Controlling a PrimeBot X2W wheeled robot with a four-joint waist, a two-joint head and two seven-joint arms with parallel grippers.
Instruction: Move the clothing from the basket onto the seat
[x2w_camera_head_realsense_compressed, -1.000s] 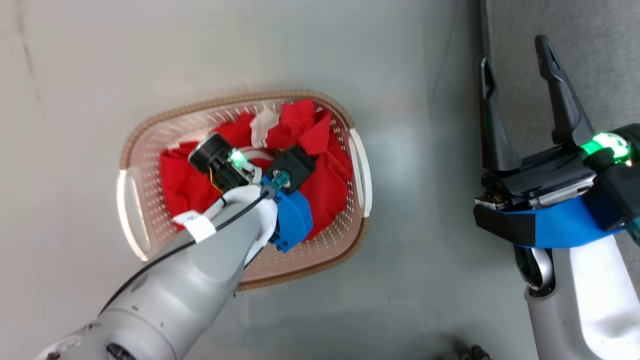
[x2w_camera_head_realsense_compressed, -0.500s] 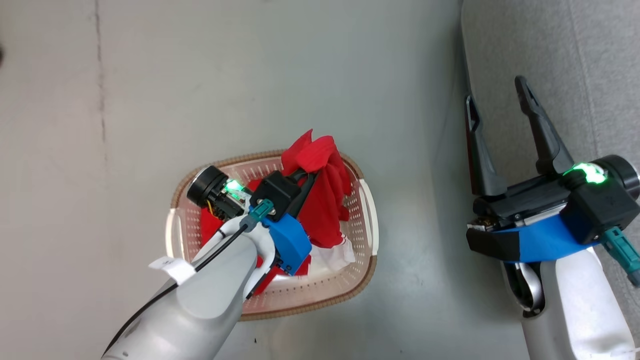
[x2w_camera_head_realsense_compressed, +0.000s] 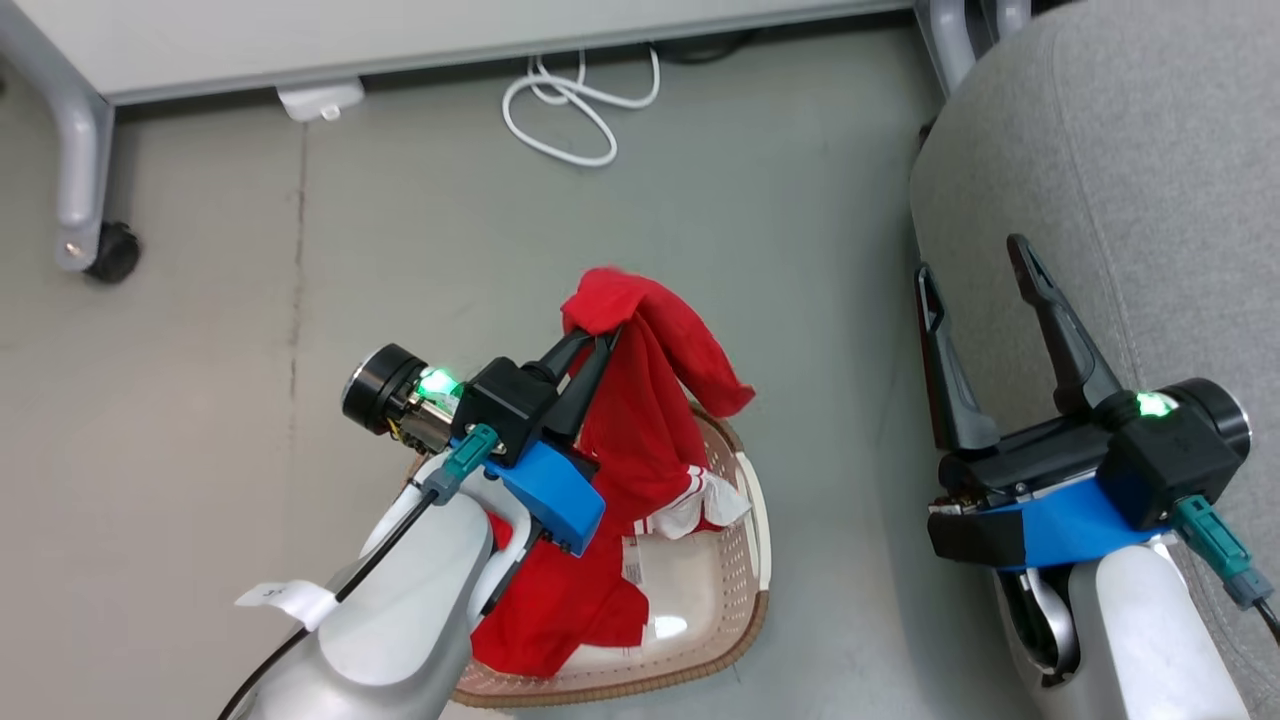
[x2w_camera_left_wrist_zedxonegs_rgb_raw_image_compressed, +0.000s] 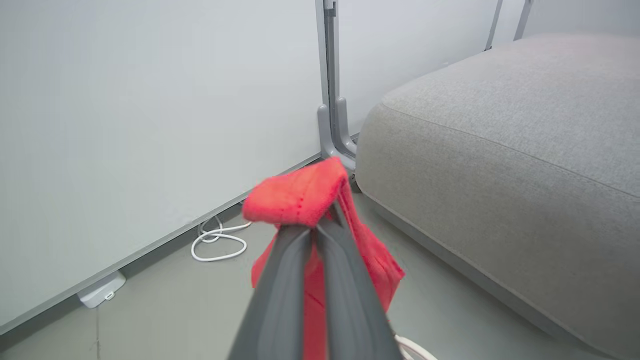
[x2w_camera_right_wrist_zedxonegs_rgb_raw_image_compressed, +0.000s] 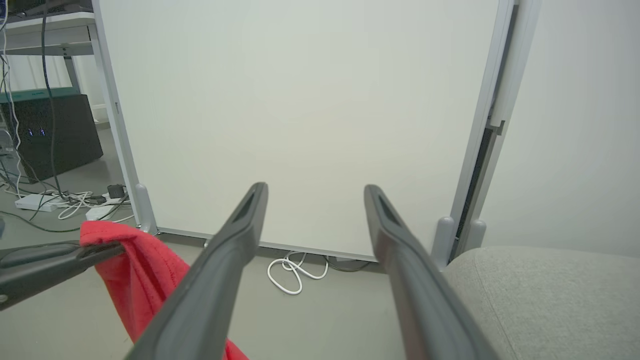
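At centre-left, the left pincer (x2w_camera_head_realsense_compressed: 598, 338) is clamped tight on a fold of the red clothing (x2w_camera_head_realsense_compressed: 650, 440), which hangs from it down into the basket (x2w_camera_head_realsense_compressed: 705, 585) at bottom centre. At lower right, the right pincer (x2w_camera_head_realsense_compressed: 968, 258) gapes wide, holding nothing, by the left edge of the grey seat (x2w_camera_head_realsense_compressed: 1130, 150).

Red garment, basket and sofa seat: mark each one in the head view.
red garment (x2w_camera_head_realsense_compressed: 650, 430), head view, hanging middle part.
basket (x2w_camera_head_realsense_compressed: 720, 580), head view, bare inner wall.
sofa seat (x2w_camera_head_realsense_compressed: 1130, 150), head view, cushion top.
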